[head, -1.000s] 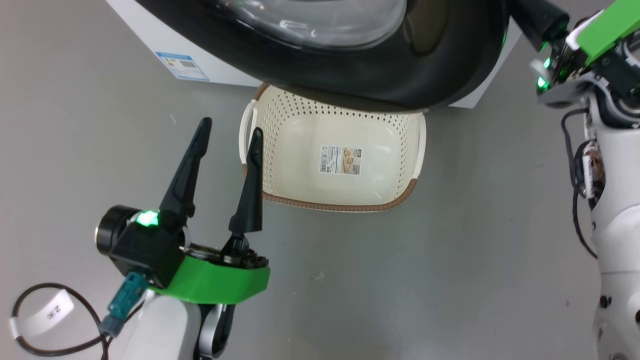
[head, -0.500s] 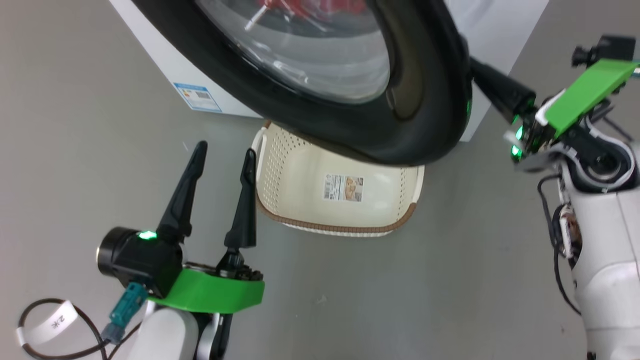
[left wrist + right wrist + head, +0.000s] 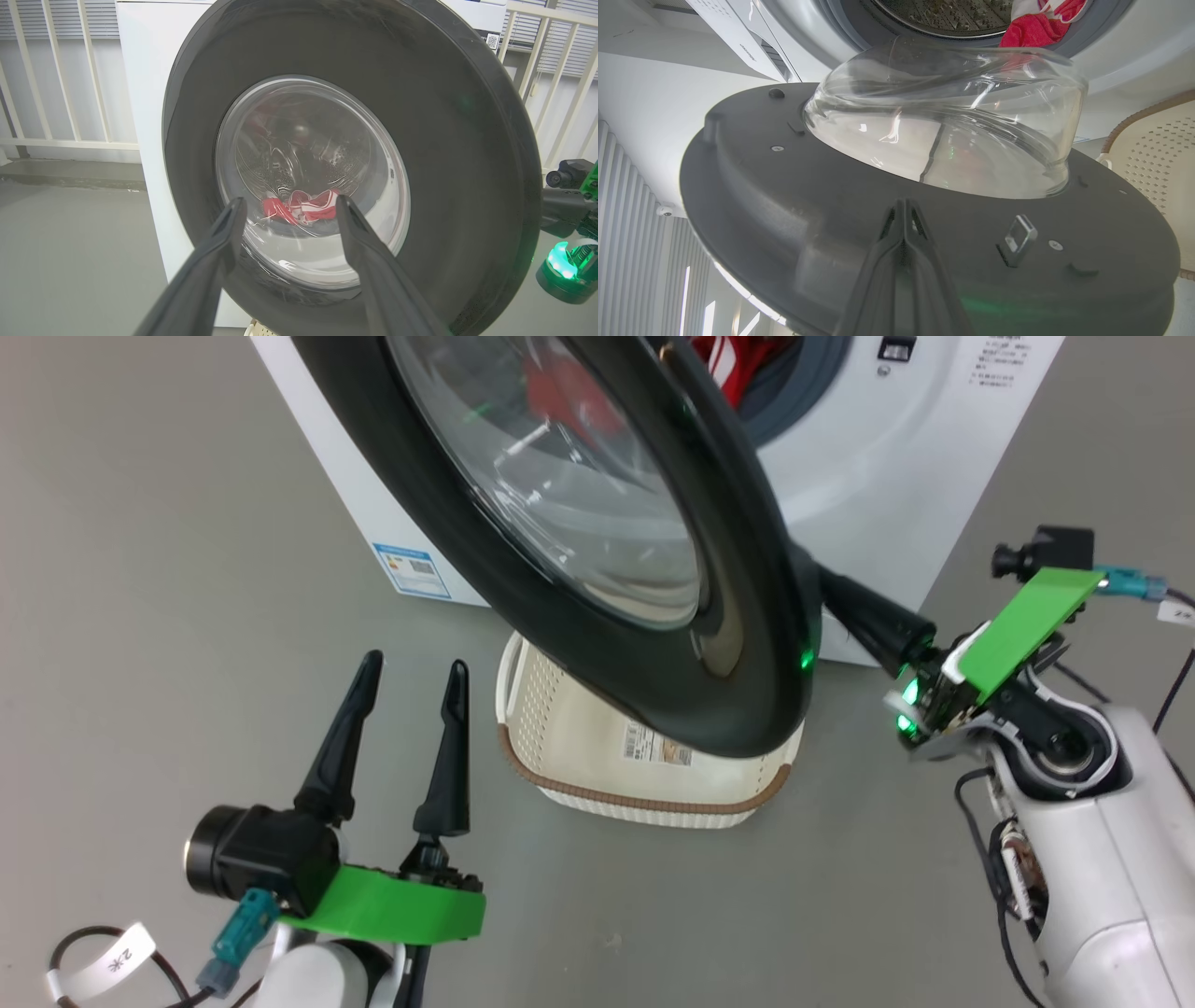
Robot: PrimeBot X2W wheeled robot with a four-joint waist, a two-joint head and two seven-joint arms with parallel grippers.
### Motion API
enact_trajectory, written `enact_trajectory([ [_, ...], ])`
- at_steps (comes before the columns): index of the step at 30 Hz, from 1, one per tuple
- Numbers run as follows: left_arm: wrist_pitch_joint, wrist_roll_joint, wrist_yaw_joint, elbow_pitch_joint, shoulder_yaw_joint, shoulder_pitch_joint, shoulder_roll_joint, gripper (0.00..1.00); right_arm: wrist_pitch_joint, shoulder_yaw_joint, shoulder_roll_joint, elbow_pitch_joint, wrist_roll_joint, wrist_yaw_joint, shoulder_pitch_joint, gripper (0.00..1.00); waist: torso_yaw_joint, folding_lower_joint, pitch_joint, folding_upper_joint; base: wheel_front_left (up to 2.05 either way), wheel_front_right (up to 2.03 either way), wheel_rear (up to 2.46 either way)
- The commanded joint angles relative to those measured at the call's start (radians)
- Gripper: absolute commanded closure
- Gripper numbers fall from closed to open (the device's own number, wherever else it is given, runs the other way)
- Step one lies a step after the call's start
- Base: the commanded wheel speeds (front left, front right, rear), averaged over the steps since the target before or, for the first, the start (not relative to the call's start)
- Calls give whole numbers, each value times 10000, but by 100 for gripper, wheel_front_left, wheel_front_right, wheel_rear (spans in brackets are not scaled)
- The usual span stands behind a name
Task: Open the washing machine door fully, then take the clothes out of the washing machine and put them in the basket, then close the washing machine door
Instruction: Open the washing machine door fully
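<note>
From the head camera, the washing machine door (image 3: 597,551) stands part-way open across the centre and 12 o'clock. The white washing machine (image 3: 868,476) is behind it at 1 o'clock, and red clothes (image 3: 738,364) lie in its mouth at 12 o'clock. The basket (image 3: 597,775) sits on the grey floor (image 3: 140,569) just below centre, its far part under the door's lower rim. At 8 o'clock the left gripper (image 3: 414,663) is spread wide and holds nothing, just beside the basket. At 3 o'clock the right gripper (image 3: 831,593) reaches behind the door's rim.

Along the left wrist, the two spread fingers point at the door's outer face. The clothes show through the glass at centre, and a white railing (image 3: 60,140) runs at 9 o'clock.

Along the right wrist, the fingers are pressed together with nothing between them, tips against the door's grey inner face at centre. A metal latch (image 3: 1017,238) sits at 4 o'clock, the clothes at 1 o'clock and the basket at 3 o'clock.
</note>
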Motion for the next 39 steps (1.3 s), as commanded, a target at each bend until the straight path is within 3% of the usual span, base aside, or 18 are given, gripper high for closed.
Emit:
enact_trajectory([
  [1, -47, -1, 60, -165, 388, 59, 183, 0, -22, 381, 182, -481, 151, 77, 139, 100, 126, 0, -248, 0, 0, 0, 0],
  [20, -47, -26, 126, 55, 573, 516, 183, 0, -342, 1566, 183, -1362, 604, 77, 1417, 100, 824, 0, -856, 0, 0, 0, 0],
  [39, -47, -46, 163, 181, 577, 673, 183, 0, -392, 2495, 142, -1740, 1127, 77, 1702, 100, 2026, 0, -1090, 0, 0, 0, 0],
])
